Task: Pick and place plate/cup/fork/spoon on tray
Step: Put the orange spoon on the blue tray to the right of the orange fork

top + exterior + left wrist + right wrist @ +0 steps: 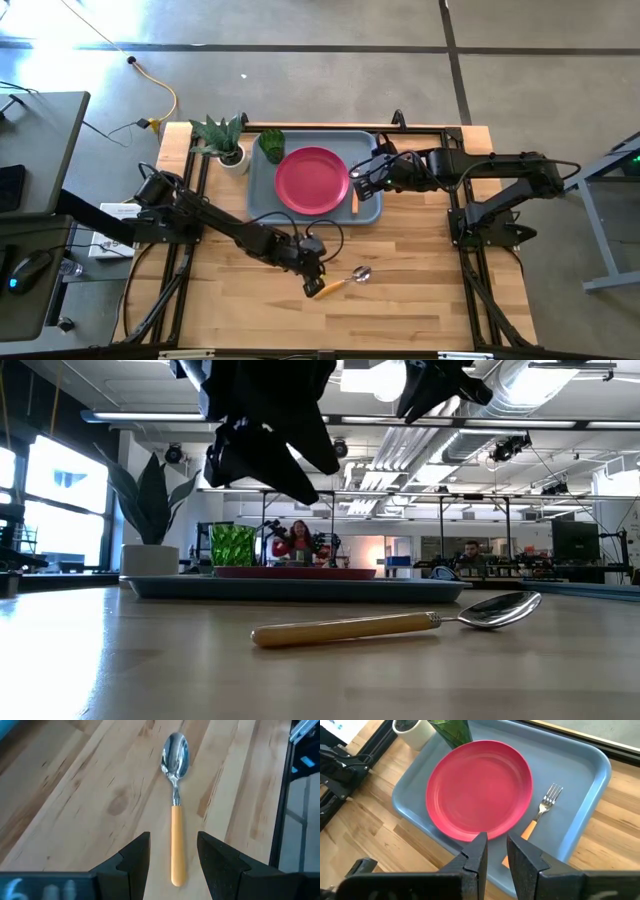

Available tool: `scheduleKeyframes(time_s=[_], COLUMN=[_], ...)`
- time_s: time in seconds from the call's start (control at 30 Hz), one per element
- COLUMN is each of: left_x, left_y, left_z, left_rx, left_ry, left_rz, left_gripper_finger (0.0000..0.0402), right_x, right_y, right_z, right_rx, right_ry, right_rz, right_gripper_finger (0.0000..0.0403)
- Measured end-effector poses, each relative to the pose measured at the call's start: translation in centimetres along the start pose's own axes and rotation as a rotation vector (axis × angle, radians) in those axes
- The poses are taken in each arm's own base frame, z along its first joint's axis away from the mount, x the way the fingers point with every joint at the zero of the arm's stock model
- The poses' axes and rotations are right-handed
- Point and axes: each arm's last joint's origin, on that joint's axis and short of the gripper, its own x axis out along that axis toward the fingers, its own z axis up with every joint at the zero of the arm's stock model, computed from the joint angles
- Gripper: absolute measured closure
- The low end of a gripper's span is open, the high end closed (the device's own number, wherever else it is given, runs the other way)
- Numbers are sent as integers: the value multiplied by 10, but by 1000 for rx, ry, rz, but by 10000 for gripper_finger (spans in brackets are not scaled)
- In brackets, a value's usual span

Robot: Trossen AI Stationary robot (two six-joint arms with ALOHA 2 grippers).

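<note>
High view: plate [313, 180], cup [272, 146] seen on tray [262, 190]; fork [355, 201] at plate's right. Spoon [347, 279] lies on table [420, 280] near the front.

Low view: spoon flat on wood, tray behind.

L wrist: left gripper [173, 862] partly open, straddling spoon handle, nothing gripped.

R wrist: right gripper [495, 852] over tray edge, fingers nearly closed, grasping nothing.

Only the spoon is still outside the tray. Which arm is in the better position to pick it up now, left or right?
Left. The left gripper hangs just above the spoon on the table, jaws open astride its orange handle. The right gripper is over the tray, beside the plate and fork.
</note>
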Motion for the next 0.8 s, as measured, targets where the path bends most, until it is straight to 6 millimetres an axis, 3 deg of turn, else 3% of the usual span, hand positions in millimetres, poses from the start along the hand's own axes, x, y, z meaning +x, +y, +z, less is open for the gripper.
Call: scheduleKeyframes(time_s=[0.47,0.67,0.8], left_x=[-1,-2,7], left_y=[-1,-8,-9], left_z=[0,-7,-15], left_rx=[65,85,97], left_ry=[-74,-68,-49], left_rz=[55,44,46], left_gripper_finger=[247,247,247], right_x=[0,0,0], right_y=[-1,-1,-2], right_z=[0,0,1], right_rx=[59,108,136], right_ry=[-4,-28,-35], right_rz=[-11,-29,-33], right_gripper_finger=[339,339,339])
